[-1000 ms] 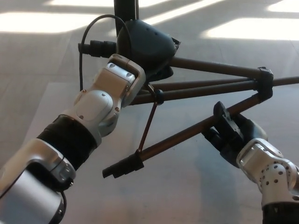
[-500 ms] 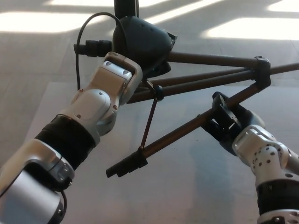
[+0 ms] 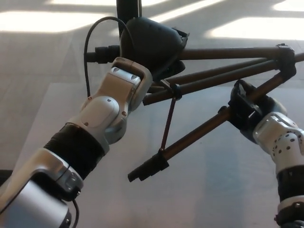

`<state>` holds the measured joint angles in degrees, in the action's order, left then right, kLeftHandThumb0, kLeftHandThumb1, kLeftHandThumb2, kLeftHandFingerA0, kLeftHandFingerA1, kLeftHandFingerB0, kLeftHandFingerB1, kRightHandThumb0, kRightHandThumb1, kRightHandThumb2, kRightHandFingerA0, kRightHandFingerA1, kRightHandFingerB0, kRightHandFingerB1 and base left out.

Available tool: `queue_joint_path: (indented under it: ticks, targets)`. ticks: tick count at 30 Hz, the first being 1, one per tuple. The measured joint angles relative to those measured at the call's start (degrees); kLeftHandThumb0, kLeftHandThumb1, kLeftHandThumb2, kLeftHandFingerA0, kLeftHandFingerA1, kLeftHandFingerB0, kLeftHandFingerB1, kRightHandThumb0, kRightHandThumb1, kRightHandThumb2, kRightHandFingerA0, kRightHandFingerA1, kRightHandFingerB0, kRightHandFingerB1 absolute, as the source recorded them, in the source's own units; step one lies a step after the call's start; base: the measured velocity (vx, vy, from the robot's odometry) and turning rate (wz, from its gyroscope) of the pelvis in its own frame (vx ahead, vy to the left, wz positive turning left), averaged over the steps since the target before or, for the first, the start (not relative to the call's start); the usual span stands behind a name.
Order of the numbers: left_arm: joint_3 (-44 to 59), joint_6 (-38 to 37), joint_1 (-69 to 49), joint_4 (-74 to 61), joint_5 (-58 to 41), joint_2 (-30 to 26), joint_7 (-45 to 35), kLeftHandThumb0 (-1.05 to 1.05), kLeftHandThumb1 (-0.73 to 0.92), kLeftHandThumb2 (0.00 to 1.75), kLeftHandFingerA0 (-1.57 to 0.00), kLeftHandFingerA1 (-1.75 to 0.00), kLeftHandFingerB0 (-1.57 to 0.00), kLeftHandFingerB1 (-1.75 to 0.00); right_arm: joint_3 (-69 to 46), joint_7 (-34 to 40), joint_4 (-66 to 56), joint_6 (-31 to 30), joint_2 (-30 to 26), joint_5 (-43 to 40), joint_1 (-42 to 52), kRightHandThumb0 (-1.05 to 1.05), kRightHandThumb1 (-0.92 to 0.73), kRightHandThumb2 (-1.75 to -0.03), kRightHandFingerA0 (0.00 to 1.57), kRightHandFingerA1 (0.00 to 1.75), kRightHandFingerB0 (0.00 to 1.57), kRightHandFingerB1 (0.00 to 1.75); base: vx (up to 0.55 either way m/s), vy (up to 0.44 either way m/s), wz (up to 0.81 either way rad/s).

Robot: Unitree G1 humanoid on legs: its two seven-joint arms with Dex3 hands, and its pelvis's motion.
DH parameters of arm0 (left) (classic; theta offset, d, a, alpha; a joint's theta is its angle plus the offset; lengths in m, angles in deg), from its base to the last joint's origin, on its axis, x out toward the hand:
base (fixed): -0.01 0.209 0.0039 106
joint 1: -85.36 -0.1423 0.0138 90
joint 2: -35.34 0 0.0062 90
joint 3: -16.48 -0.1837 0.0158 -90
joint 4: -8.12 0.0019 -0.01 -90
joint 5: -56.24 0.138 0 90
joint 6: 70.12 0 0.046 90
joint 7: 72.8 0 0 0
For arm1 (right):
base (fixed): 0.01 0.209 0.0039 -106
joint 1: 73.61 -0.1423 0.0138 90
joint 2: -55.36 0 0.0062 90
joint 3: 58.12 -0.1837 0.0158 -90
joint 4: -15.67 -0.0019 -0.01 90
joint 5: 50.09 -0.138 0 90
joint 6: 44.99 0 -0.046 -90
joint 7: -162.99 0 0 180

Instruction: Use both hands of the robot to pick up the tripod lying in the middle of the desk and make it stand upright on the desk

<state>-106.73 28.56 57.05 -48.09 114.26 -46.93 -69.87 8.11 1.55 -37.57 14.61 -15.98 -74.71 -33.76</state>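
The dark tripod (image 3: 223,71) is held up off the desk (image 3: 42,71), its legs pointing right and one leg splayed down toward the lower left. My left hand (image 3: 152,45) is shut on the tripod's head end at the top centre, its fingers hidden behind the black head. My right hand (image 3: 249,111) is shut on the splayed leg (image 3: 190,140) near its upper joint. The leg's rubber foot (image 3: 147,168) hangs free in the air. A thin brace (image 3: 167,124) links that leg to the centre column.
A black cable (image 3: 97,33) loops from my left wrist at the upper left. The floor beyond the pale desk carries bright patches of sunlight at the top. A dark upright post (image 3: 128,8) stands at the top edge.
My right hand has swung the tripod to the right and slightly up. The splayed leg's foot has shifted right with it, and my right hand now sits higher and further right.
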Motion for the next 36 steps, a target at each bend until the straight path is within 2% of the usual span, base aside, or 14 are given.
queue_joint_path:
  ticks: [2, 8, 9, 11, 14, 15, 19, 24, 25, 28, 30, 31, 32, 36]
  targets:
    - [0.62, -0.01, -0.45, -0.14, -0.42, 0.01, 0.66, -0.22, 0.58, 0.86, -0.93, -1.70, -0.82, -1.26, 2.00, -0.72, -0.86, 0.04, -1.69, 0.94, -0.03, -0.23, -0.20, -1.52, 1.03, 1.75, 0.93, 1.49, 0.00, 0.000, 0.00]
    - [1.02, 0.05, -2.37, -0.23, -0.98, -0.62, 2.47, -0.19, 0.53, 0.78, -0.90, -1.74, -0.80, -1.25, 9.28, -2.56, -3.32, 0.79, -7.52, 5.49, -0.66, -0.19, -0.48, -1.28, 0.98, 1.75, 0.86, 1.51, 0.00, 0.000, 0.00]
    - [1.14, 0.12, -2.66, -0.24, -1.03, -0.71, 2.63, -0.19, 0.53, 0.78, -0.91, -1.75, -0.80, -1.27, 11.29, -3.18, -3.33, 1.02, -8.76, 6.59, -1.11, -0.29, -0.51, -1.14, 1.23, 1.37, 0.96, 1.19, 0.00, 0.000, 0.00]
    - [1.34, 0.21, -2.76, -0.24, -1.14, -0.98, 2.90, -0.21, 0.56, 0.81, -0.91, -1.72, -0.82, -1.17, 13.50, -3.95, -3.29, 1.02, -10.24, 7.47, -1.78, -0.19, -0.44, -1.16, 0.97, 1.72, 0.88, 1.46, 0.00, 0.000, 0.00]
    - [2.15, 0.32, -2.94, -0.26, -1.76, -1.44, 3.09, -0.21, 0.58, 0.85, -0.89, -1.74, -0.78, -1.26, 17.89, -6.09, -2.98, 0.99, -13.26, 8.90, -3.97, -0.31, -0.41, -1.14, 1.27, 1.41, 1.05, 1.26, 0.00, 0.000, 0.00]
    - [2.27, 0.41, -2.99, -0.26, -1.90, -1.54, 3.08, -0.20, 0.59, 0.86, -0.88, -1.75, -0.76, -1.26, 18.94, -6.50, -2.88, 0.99, -13.96, 9.22, -4.55, -0.21, -0.40, -1.23, 0.98, 1.72, 0.86, 1.41, 0.00, 0.000, 0.00]
    - [2.89, 0.51, -3.28, -0.25, -2.64, -1.85, 3.06, -0.21, 0.60, 0.85, -0.99, -1.67, -0.80, -1.19, 24.01, -7.98, -2.91, 0.97, -16.86, 10.88, -7.02, -0.21, -0.44, -1.17, 0.88, 1.66, 0.88, 1.30, 0.00, 0.000, 0.00]
    - [3.71, 0.58, -3.90, -0.28, -3.46, -1.95, 3.06, -0.20, 0.56, 0.76, -0.88, -1.68, -0.75, -1.35, 28.98, -9.32, -3.05, 0.95, -19.17, 11.43, -8.55, -0.28, -0.52, -1.07, 0.90, 1.71, 0.87, 1.41, 0.00, 0.000, 0.00]
    - [3.86, 0.70, -4.03, -0.30, -3.60, -1.99, 3.06, -0.17, 0.55, 0.76, -0.88, -1.72, -0.76, -1.35, 29.72, -9.54, -3.09, 0.95, -19.50, 11.54, -8.74, -0.36, -0.48, -1.14, 1.18, 1.35, 0.99, 1.18, 0.00, 0.000, 0.00]
    - [4.70, 1.18, -4.86, -0.64, -4.26, -1.90, 3.07, -0.16, 0.55, 0.75, -0.88, -1.75, -0.73, -1.43, 32.49, -10.37, -3.39, 0.92, -20.65, 11.92, -9.50, -0.33, -0.45, -1.14, 1.20, 1.38, 1.02, 1.25, 0.00, 0.000, 0.00]
    - [5.39, 1.53, -5.71, -0.90, -4.60, -1.72, 3.09, -0.16, 0.53, 0.76, -0.90, -1.75, -0.70, -1.58, 34.39, -11.01, -3.54, 0.83, -21.18, 12.26, -10.27, -0.22, -0.43, -1.25, 0.90, 1.75, 0.81, 1.54, 0.00, 0.000, 0.00]
    - [5.60, 1.69, -5.99, -0.93, -4.74, -1.64, 3.09, -0.14, 0.53, 0.80, -0.92, -1.75, -0.72, -1.60, 35.03, -11.22, -3.59, 0.80, -21.33, 12.47, -10.56, -0.26, -0.50, -1.19, 1.16, 1.34, 0.92, 1.15, 0.00, 0.000, 0.00]
    - [5.90, 1.90, -6.40, -1.00, -4.97, -1.49, 3.12, -0.14, 0.53, 0.83, -0.91, -1.75, -0.71, -1.64, 35.98, -11.51, -3.66, 0.73, -21.53, 12.87, -11.01, -0.21, -0.44, -1.25, 0.88, 1.75, 0.81, 1.39, 0.00, 0.000, 0.00]
    - [7.16, 2.84, -8.21, -1.54, -5.60, -0.78, 3.55, -0.14, 0.54, 0.77, -0.89, -1.75, -0.67, -1.67, 39.88, -12.53, -3.71, 0.39, -22.24, 14.25, -13.02, -0.27, -0.41, -1.19, 1.12, 1.56, 0.95, 1.19, 0.00, 0.000, 0.00]
